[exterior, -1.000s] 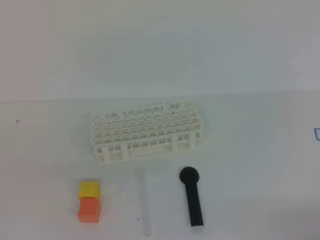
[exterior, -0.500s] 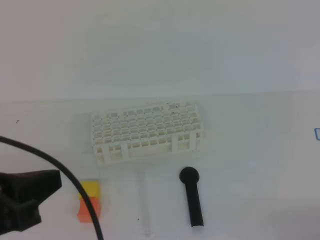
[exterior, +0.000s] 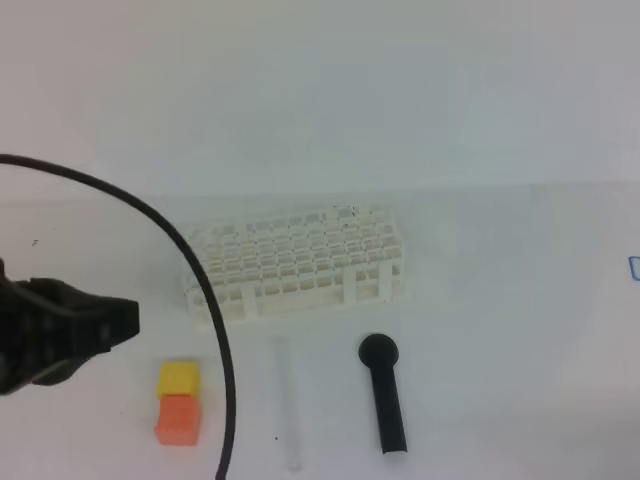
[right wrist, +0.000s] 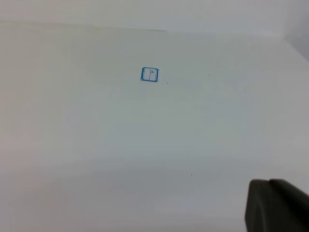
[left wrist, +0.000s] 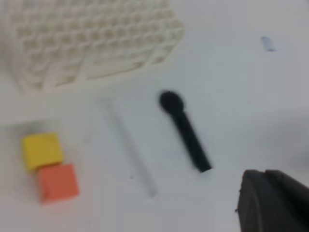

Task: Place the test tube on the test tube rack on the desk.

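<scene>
step: approach; nothing grasped yet.
test tube (exterior: 287, 405): lying flat near the desk (exterior: 500, 300) front edge, between the cubes (exterior: 179, 402) and black stick (exterior: 384, 393).
test tube rack (exterior: 295, 262): behind it, mid-desk.
left gripper (exterior: 110, 322): pressed together, empty, near the left edge.
right gripper (right wrist: 275, 205): pressed together, well apart.
next: spread the jaws, descend over the tube.

The black left gripper (exterior: 120, 318) reaches in from the left edge of the exterior high view, jaws closed, a black cable arching over it. The black right gripper (right wrist: 277, 205) shows only in its own wrist view, also closed.
</scene>
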